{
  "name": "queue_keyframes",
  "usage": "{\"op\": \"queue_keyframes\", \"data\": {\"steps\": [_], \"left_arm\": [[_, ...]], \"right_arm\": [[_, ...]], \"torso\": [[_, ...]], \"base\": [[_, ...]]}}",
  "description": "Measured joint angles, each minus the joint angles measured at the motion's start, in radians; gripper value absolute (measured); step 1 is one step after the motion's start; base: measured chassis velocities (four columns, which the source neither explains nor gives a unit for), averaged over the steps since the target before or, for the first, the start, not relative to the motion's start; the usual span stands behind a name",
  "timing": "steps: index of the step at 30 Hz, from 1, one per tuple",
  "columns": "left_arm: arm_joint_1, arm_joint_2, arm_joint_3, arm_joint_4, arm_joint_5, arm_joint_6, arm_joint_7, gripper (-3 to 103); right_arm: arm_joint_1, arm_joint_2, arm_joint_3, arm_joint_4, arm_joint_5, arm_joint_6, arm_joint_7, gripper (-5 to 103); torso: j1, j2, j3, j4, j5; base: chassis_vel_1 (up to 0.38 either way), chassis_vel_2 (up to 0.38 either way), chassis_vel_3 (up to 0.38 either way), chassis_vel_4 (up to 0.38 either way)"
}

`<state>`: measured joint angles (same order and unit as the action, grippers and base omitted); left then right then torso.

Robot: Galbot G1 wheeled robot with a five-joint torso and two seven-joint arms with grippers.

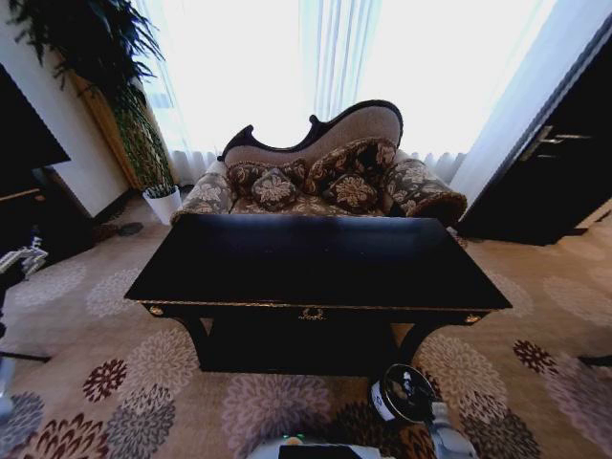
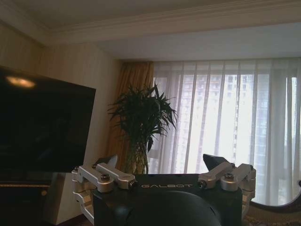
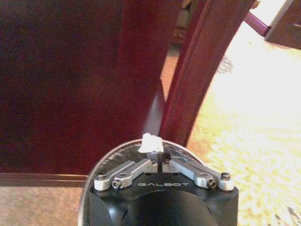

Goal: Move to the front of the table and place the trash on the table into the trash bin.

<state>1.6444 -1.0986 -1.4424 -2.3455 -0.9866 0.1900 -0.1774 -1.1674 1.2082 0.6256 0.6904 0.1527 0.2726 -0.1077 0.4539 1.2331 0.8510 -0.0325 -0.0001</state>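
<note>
We face the table (image 1: 316,263): glossy black surface, gold trim, gold emblem on the front apron, a patterned sofa (image 1: 320,177) behind it. The head view puts the trash bin (image 1: 402,394), round and dark, on the carpet (image 1: 143,382) at the table's front right leg, with the right arm above it. The right wrist view adds what the head view lacks: the right end effector (image 3: 160,157) hangs over the bin's rim, fingers drawn together on a small white scrap (image 3: 151,142), the table leg (image 3: 197,75) just beyond. The left wrist view shows the left end effector (image 2: 164,172) raised, fingers spread wide, empty, facing a potted plant (image 2: 141,122) and curtains (image 2: 225,127). "GALBOT" is printed on both end effector housings
</note>
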Motion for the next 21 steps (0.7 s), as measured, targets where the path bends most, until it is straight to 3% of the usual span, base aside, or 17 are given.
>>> {"op": "queue_keyframes", "data": {"steps": [13, 16, 19, 21], "left_arm": [[0.010, -0.015, -0.008, -0.009, 0.003, 0.000, 0.000, 100], [0.019, -0.017, -0.022, -0.012, 0.001, 0.000, 0.000, 100], [0.025, -0.016, -0.034, -0.012, -0.003, 0.000, 0.000, 100], [0.028, -0.015, -0.041, -0.013, -0.007, 0.000, 0.000, 100]], "right_arm": [[0.035, -0.024, -0.009, -0.036, -0.043, -0.047, 0.066, -3], [0.034, -0.023, -0.010, -0.043, -0.064, -0.049, 0.056, 12], [0.034, -0.019, -0.009, -0.047, -0.080, -0.050, 0.047, 18], [0.035, -0.018, -0.008, -0.050, -0.086, -0.051, 0.045, 28]], "torso": [[0.000, 0.000, 0.000, 0.0001, 0.0000], [0.000, 0.000, 0.000, 0.0000, -0.0001], [0.000, 0.000, 0.000, 0.0001, 0.0002], [0.000, 0.000, 0.000, 0.0000, -0.0002]], "base": [[0.000, 0.000, 0.000, 0.000], [0.000, 0.000, 0.000, 0.000], [0.000, 0.000, 0.000, 0.000], [0.000, 0.000, 0.000, 0.000]]}}
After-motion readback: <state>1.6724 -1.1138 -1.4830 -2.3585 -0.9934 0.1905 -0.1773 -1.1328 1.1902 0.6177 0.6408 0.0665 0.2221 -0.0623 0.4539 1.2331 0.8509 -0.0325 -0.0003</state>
